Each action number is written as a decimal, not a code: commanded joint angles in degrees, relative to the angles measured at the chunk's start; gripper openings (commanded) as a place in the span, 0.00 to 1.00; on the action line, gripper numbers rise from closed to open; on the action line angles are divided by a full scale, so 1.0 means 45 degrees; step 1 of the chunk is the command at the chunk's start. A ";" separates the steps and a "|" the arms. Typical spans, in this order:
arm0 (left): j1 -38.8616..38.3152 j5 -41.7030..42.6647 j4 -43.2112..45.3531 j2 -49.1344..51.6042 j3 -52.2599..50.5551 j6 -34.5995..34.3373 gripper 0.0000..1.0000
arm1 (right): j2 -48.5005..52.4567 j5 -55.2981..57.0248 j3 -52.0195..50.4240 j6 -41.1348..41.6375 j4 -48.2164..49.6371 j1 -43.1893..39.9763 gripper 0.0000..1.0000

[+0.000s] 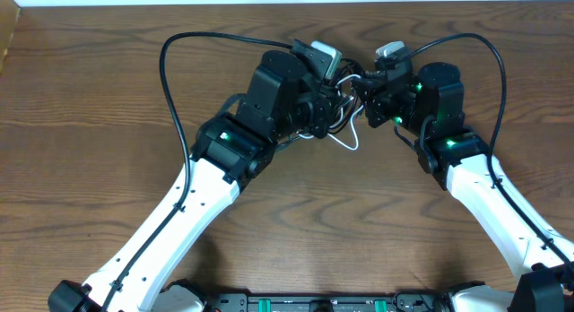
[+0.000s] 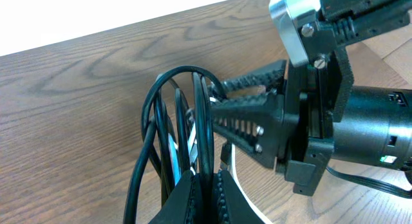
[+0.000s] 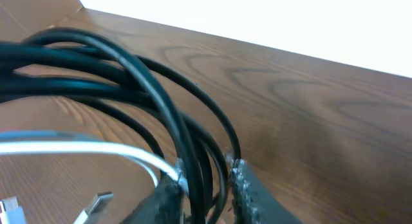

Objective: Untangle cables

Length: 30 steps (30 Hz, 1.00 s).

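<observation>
The left pincer (image 2: 206,183) is narrow, its fingertips pinching strands of the black cables (image 2: 205,121); their loops stand just beyond its tips; the white cable (image 1: 351,140) trails in a small loop out of the gap between the two pincers; the right pincer (image 3: 205,185), tip to tip with the left, is narrow too, still closing on the same black bundle; the white cable runs in at its left finger; a silver plug (image 3: 93,206) shows lower left of it.
</observation>
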 commanded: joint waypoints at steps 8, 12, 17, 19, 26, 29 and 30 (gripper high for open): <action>-0.0063 0.0010 0.0058 0.0019 0.0500 -0.0170 0.08 | -0.0019 0.0311 0.0204 -0.0015 -0.0199 0.0015 0.01; -0.0063 -0.0005 0.0068 0.0019 0.0500 -0.0165 0.07 | -0.0019 0.0452 0.0204 -0.0015 -0.0321 0.0015 0.01; -0.0053 -0.0729 0.0063 0.0019 0.0500 -0.0170 0.59 | -0.0019 0.0597 0.0204 -0.0005 -0.0495 -0.0092 0.01; -0.0049 -0.1292 0.0058 0.0019 0.0500 -0.0165 0.84 | -0.0019 0.0597 0.0204 -0.0005 -0.0549 -0.0107 0.01; -0.0049 -0.1991 0.0039 0.0024 0.0500 -0.0165 0.85 | -0.0019 0.0602 0.0204 -0.0015 -0.0733 -0.0146 0.01; -0.0044 -0.3245 -0.0199 0.0102 0.0442 -0.0155 0.85 | -0.0019 0.0597 0.0204 -0.0010 -0.0748 -0.0151 0.01; -0.0019 -0.3672 -0.0345 0.0204 0.0442 -0.0155 0.85 | -0.0019 0.0597 0.0204 -0.0010 -0.0772 -0.0151 0.01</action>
